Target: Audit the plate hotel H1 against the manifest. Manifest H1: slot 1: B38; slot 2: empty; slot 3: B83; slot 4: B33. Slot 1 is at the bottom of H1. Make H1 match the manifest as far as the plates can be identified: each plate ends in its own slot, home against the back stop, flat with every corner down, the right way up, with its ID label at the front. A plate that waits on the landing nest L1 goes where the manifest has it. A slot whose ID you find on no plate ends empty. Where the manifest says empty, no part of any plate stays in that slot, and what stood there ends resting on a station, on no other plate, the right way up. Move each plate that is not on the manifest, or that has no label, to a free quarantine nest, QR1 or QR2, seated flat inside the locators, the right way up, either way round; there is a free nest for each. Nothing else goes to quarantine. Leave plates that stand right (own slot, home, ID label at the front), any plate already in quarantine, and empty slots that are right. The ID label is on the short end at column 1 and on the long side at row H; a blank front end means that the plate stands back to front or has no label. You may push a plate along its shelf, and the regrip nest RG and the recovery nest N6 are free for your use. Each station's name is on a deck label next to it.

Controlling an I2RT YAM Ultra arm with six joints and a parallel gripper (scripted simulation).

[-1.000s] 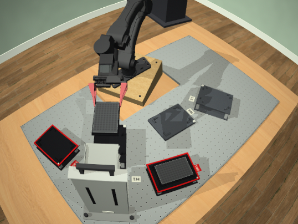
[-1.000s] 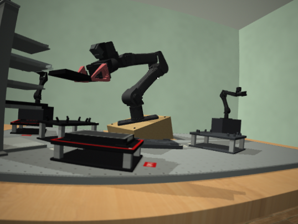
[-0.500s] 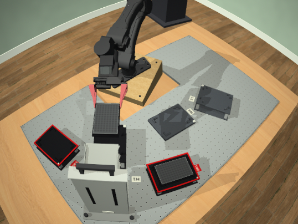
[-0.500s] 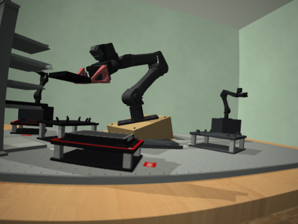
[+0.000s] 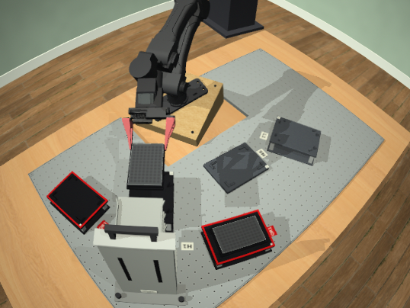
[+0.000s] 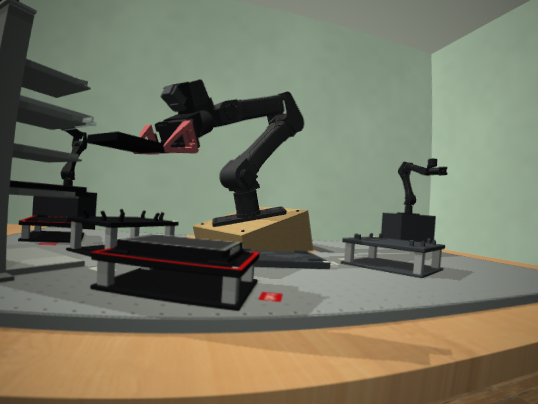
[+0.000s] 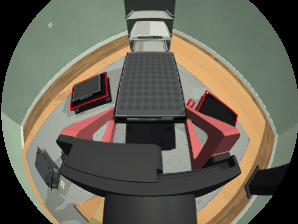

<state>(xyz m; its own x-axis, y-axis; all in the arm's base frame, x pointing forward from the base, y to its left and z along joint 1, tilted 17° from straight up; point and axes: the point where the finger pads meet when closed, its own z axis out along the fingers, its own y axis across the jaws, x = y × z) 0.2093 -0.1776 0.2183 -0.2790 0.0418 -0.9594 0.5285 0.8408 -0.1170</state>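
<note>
My gripper (image 5: pixel 148 146) (image 6: pixel 149 142) (image 7: pixel 150 111) is shut on the long sides of a dark well plate (image 5: pixel 145 168) (image 6: pixel 116 140) (image 7: pixel 149 84). It holds the plate level in the air in front of the open side of the plate hotel H1 (image 5: pixel 138 250) (image 6: pixel 11 125) (image 7: pixel 150 8), at about the height of the middle shelves. The plate's far end is near the shelf fronts. I cannot read any label on it. The hotel's slots are mostly hidden in these views.
A red-edged quarantine nest (image 5: pixel 209 245) (image 6: pixel 165 261) right of H1 holds a dark plate (image 5: pixel 238 233) (image 6: pixel 181 245). A second red-edged nest (image 5: pixel 61 185) left of H1 is bare. The landing nest (image 5: pixel 295 139) and a flat dark nest (image 5: pixel 234 166) lie at the right. A black nest (image 5: pixel 169 190) stands below the held plate.
</note>
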